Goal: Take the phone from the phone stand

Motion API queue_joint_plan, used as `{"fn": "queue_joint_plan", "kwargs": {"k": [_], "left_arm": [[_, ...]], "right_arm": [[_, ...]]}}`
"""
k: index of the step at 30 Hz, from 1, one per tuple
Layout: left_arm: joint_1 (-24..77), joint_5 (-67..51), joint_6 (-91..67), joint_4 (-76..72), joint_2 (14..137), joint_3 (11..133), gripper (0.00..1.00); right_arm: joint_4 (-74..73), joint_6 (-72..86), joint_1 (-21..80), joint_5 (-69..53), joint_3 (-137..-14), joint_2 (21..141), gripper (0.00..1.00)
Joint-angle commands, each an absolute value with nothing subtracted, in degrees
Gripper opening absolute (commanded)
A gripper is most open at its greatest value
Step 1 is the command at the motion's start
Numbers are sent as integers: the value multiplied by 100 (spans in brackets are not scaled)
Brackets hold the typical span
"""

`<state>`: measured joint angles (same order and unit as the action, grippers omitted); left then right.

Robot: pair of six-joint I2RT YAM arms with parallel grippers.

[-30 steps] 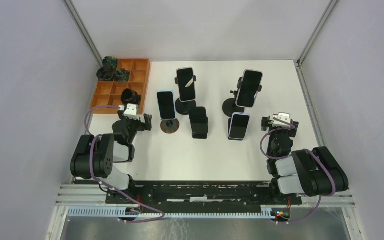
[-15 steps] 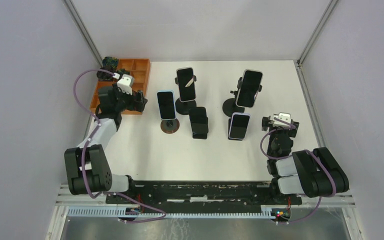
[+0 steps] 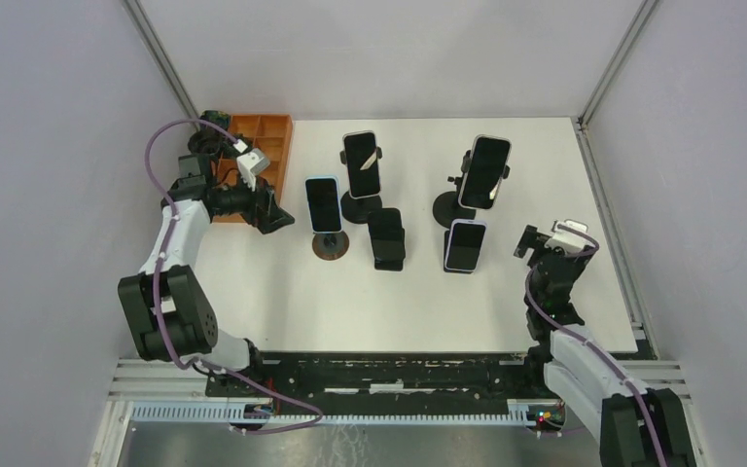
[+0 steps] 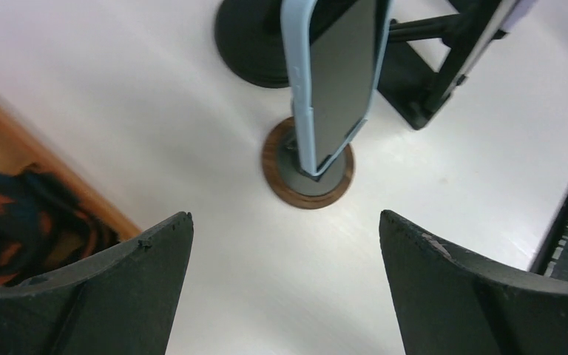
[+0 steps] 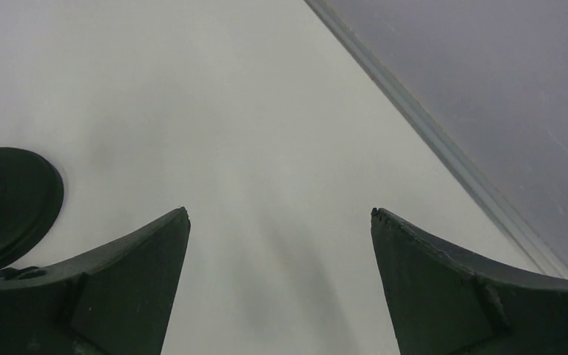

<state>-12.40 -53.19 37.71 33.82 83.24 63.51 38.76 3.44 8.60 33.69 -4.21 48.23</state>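
Room at left: bare bench [image 3: 399,311] lies between the left fingers [image 4: 81,296] and the phone stand [image 4: 307,181]. The orange tray [image 3: 272,131] sits close behind the fingers.
Room at right: the right fingers [image 5: 81,296] hang near the bench's right edge, beside the wall rail [image 5: 444,142].
Phone: the light-blue-cased phone [image 4: 336,81] stands on end in the leftmost stand. Its long axis is upright and leans back a little, with the screen toward the arms.
Left fingers: spread wide, holding nothing, clear of the phone and facing its side edge.
Right fingers: spread wide, empty.
Left wrist only: the lip under the phone's lower end.
Top view: the other stands [image 3: 386,243] grouped to the phone's right.
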Motion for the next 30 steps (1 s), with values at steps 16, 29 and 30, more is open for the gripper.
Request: {"fn": "queue_joint_plan", "kwargs": {"k": [16, 29, 30], "left_arm": [[-1087, -7657, 6922, 6974, 10830, 8203, 100], [-608, -5811, 2980, 2868, 9984, 7291, 100], [-664, -5787, 2838, 2566, 9739, 7103, 100]], "right_arm": [[21, 1600, 908, 11, -1770, 2584, 98], [-696, 1714, 1209, -1247, -3026, 2938, 98], [-734, 1705, 1256, -1277, -3112, 2974, 98]]}}
